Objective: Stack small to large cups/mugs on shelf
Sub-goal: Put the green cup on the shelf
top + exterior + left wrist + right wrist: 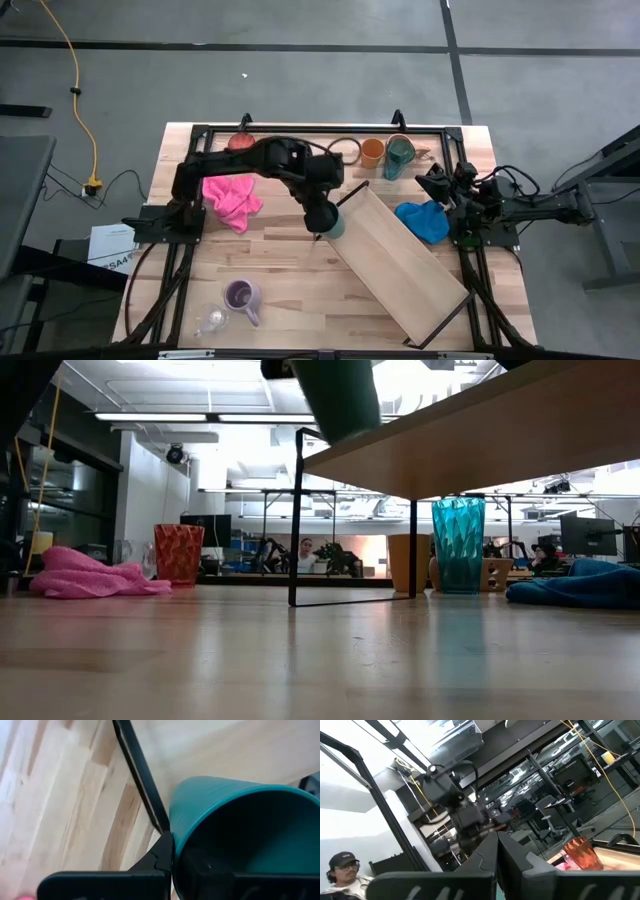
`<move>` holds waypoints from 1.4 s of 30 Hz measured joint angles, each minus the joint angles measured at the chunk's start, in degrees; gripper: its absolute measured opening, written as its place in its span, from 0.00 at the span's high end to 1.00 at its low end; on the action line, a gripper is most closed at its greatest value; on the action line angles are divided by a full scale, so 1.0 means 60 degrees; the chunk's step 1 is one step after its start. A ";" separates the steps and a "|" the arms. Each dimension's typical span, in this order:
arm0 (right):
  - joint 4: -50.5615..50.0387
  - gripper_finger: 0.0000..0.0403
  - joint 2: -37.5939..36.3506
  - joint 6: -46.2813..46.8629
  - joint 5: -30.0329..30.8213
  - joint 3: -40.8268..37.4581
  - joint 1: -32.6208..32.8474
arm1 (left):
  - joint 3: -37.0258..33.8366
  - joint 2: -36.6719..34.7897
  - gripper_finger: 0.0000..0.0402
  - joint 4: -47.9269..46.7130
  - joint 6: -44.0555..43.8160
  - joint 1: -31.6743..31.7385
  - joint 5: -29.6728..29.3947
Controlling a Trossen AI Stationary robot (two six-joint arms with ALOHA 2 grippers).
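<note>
Green cup (338, 398) top cut off; clear glass (211, 321) indistinct.

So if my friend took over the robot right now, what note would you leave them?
Left gripper: shut on a green cup, held up at the back left end of the long light-wood shelf.
Right gripper: shut, empty, parked at the table's right side by the blue cloth.
Done: nothing on the shelf yet.
Left: teal tumbler, orange cup, red cup at the back; purple mug, clear glass in front.
</note>
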 joint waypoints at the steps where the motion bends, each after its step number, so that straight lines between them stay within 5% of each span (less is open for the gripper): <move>1: 0.0000 1.00 0.0000 0.0000 0.0000 0.0000 -0.0003 | -0.0002 0.0064 1.00 -0.0042 -0.0002 0.0000 0.0012; 19: 0.0000 1.00 0.0000 -0.0022 0.0000 0.0000 -0.0004 | -0.0002 0.0137 0.99 0.0124 0.0171 0.0003 0.0028; 42: 0.0000 1.00 0.0000 -0.0029 0.0002 0.0000 -0.0002 | -0.0006 0.0148 0.79 0.0660 0.0284 0.0004 -0.0004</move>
